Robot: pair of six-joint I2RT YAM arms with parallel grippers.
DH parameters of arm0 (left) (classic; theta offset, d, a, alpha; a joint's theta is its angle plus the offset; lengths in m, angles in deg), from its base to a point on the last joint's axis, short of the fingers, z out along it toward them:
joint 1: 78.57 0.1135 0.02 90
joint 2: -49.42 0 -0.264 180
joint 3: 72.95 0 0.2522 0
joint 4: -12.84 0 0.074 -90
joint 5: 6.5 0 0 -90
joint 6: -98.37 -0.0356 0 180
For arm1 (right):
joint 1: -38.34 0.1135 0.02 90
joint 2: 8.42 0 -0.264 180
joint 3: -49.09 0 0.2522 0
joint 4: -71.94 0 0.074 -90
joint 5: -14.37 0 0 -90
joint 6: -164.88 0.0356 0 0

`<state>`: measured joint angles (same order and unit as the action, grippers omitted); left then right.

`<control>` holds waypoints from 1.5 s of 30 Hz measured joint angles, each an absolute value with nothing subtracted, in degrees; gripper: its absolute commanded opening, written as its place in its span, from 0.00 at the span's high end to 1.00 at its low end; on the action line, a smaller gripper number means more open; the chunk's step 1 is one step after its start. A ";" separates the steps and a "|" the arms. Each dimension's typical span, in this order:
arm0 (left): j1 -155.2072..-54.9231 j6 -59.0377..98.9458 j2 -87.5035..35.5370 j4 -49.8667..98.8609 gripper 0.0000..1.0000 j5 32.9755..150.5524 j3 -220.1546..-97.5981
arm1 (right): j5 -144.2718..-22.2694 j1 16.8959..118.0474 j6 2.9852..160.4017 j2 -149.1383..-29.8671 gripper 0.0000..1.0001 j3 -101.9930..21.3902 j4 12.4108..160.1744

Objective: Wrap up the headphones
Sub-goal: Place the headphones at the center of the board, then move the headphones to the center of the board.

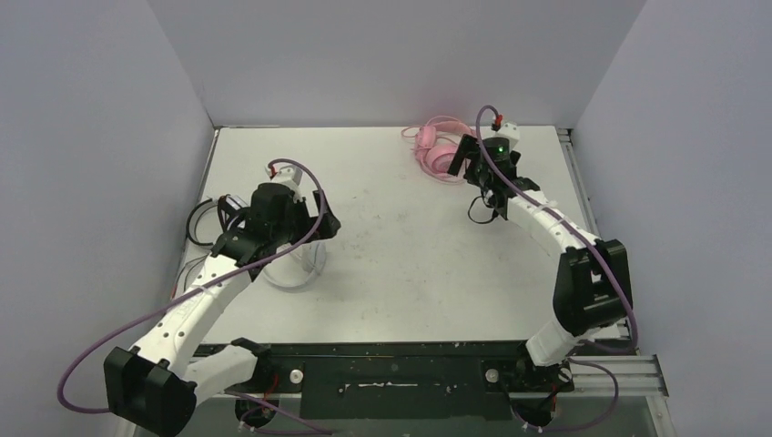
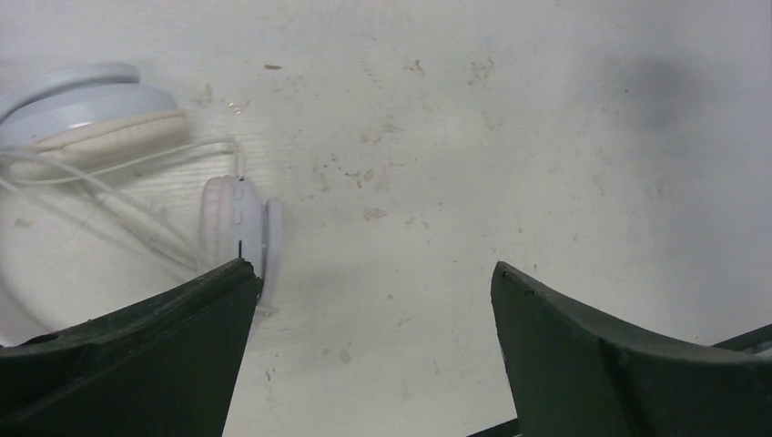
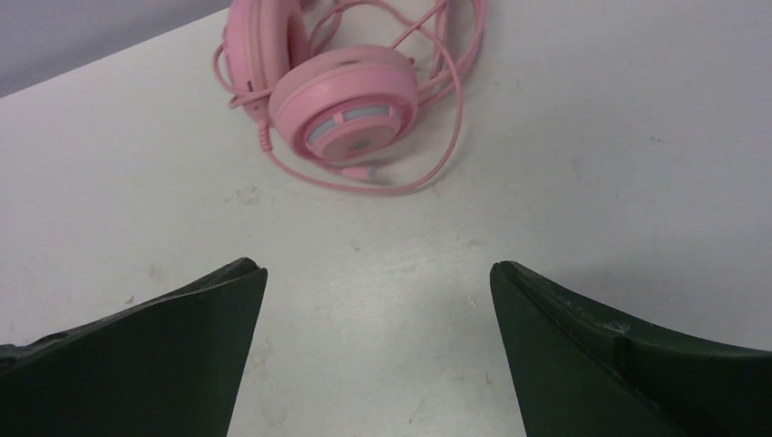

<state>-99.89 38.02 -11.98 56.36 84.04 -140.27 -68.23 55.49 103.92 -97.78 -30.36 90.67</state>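
White table inside a pale grey booth

In the top view the white table [image 1: 401,282] fills the middle of the frame. Its surface is dotted with small brownish scuffs and specks [image 2: 373,214], which show plainest in the left wrist view. Pale grey walls [image 1: 382,55] close it in at the left, back and right, and two of them meet in a corner at the upper left. A black plate [image 1: 401,364] with two pale round fittings runs along the bottom edge. A ribbed aluminium rail [image 1: 628,371] lies beside it at the lower right.
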 measured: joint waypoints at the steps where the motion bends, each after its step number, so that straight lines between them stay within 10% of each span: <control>1: -100.83 37.98 -11.96 54.48 0.03 84.30 -139.44 | -68.32 54.53 104.18 -99.97 0.00 -31.91 90.82; 14: -103.43 37.52 -14.37 40.05 0.03 86.55 -135.26 | -67.97 49.11 117.97 -129.70 0.00 -59.08 95.78; 35: -105.92 36.56 -28.49 34.13 0.03 92.85 -132.95 | -69.06 47.38 130.56 -145.41 0.05 -75.89 97.73; 45: -103.93 36.65 -29.91 37.91 0.03 88.89 -132.92 | -70.94 46.62 134.32 -145.98 0.50 -75.30 95.81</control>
